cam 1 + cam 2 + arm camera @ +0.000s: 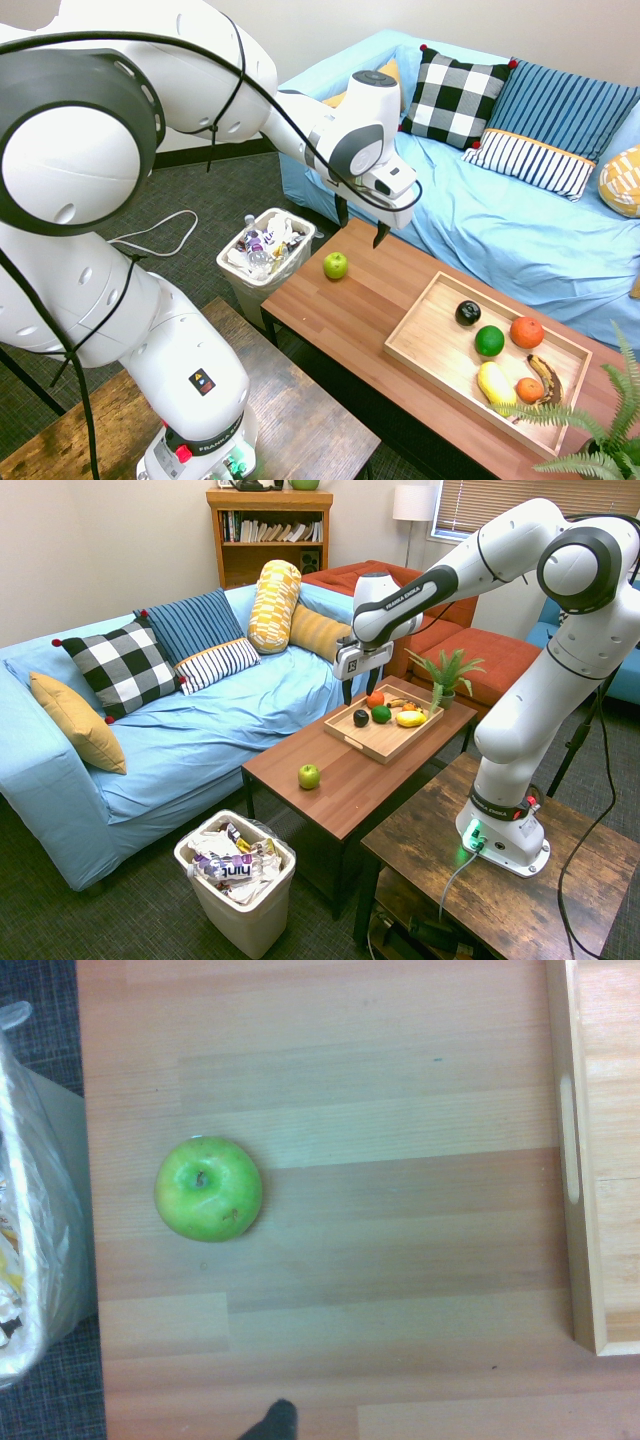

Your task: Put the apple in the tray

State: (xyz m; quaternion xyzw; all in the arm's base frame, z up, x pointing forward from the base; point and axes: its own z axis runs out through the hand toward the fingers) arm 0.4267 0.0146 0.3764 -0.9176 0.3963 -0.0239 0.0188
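The gripper [361, 229] hangs released, empty, above the coffee table [350, 310], between the apple [335, 265] and the tray [420, 335]; the apple lies toward the table's bin-side end.

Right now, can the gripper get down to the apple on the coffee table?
Probably yes. The apple sits alone on bare wood near the table end, apart from the tray and the bin beside the table. The gripper hangs open above the table, pointing down, with nothing between them.
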